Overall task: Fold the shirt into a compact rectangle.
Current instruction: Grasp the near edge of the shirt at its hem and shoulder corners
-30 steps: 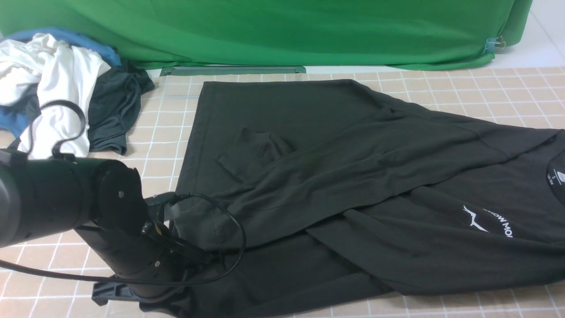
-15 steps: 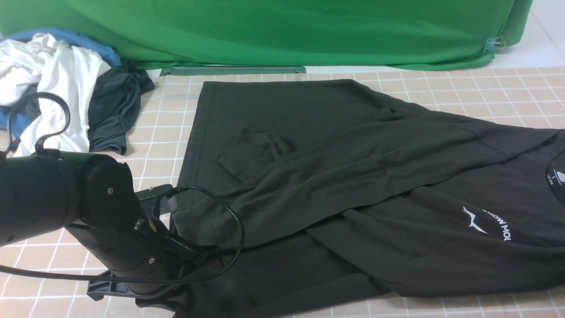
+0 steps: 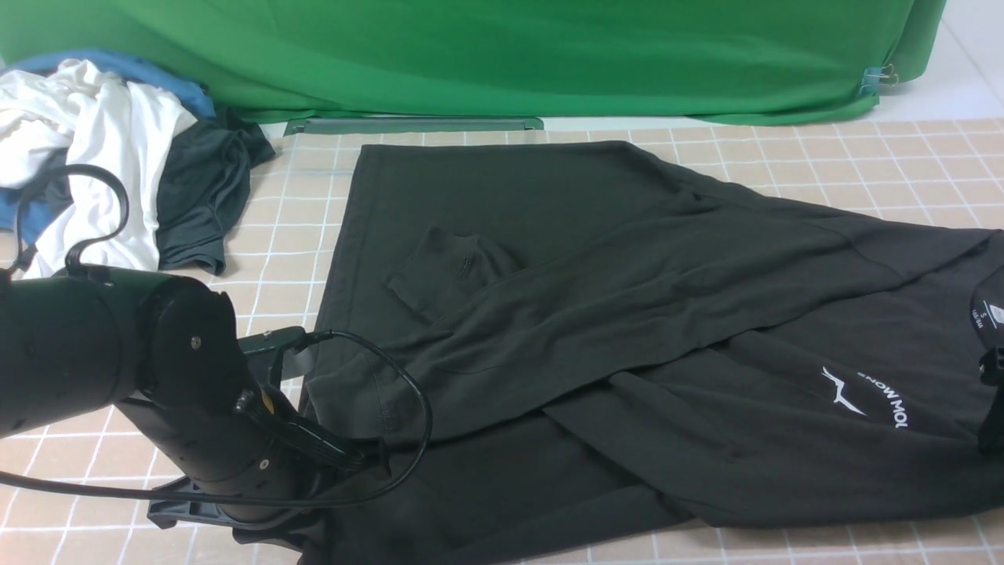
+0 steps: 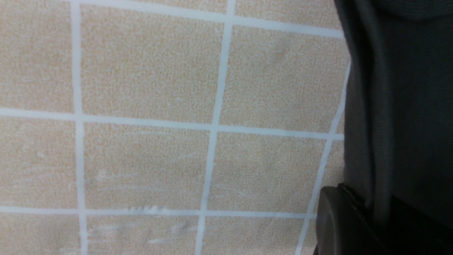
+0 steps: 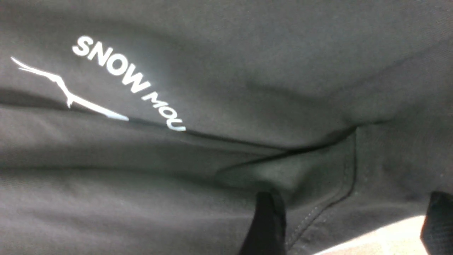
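the shirt is spread on the tiled table, its long axis lying across it, hem toward the robot's left, collar toward its right. both sleeves are laid over the body; the compacting folds are not yet made. the left gripper is closed, apparently on the hem. the right gripper is spread wide near the chest print, with nothing pinched.

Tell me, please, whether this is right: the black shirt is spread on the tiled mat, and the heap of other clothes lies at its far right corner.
Not quite. The black shirt is spread on the tiled mat, but the heap of other clothes lies at its far left corner, not the right, as the front view shows.
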You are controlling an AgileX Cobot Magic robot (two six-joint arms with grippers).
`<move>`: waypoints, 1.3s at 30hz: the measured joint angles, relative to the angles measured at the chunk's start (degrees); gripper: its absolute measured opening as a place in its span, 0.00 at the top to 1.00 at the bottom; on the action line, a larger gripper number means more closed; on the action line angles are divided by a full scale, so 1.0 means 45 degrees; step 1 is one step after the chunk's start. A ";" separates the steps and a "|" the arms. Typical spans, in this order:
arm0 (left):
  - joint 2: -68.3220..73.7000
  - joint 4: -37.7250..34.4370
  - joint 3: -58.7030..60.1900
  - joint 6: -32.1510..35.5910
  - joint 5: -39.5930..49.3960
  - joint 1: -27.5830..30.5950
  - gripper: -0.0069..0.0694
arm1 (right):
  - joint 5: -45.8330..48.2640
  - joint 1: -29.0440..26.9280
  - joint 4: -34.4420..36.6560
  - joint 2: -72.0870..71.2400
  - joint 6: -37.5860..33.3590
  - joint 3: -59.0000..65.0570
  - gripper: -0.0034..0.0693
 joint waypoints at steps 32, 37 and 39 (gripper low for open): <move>-0.0324 0.0615 0.0000 0.0000 0.0492 0.0000 0.88 | -0.2315 0.0000 -0.1287 -0.0134 0.0430 0.1417 0.90; -0.1123 0.0926 0.0000 -0.0029 0.1012 0.0000 0.88 | -0.0642 0.0000 -0.2674 -0.1143 0.0648 0.1738 0.90; -0.1348 0.0969 0.0000 -0.0045 0.1118 0.0000 0.88 | -0.0216 0.0000 -0.3238 -0.1693 0.0967 0.2236 0.90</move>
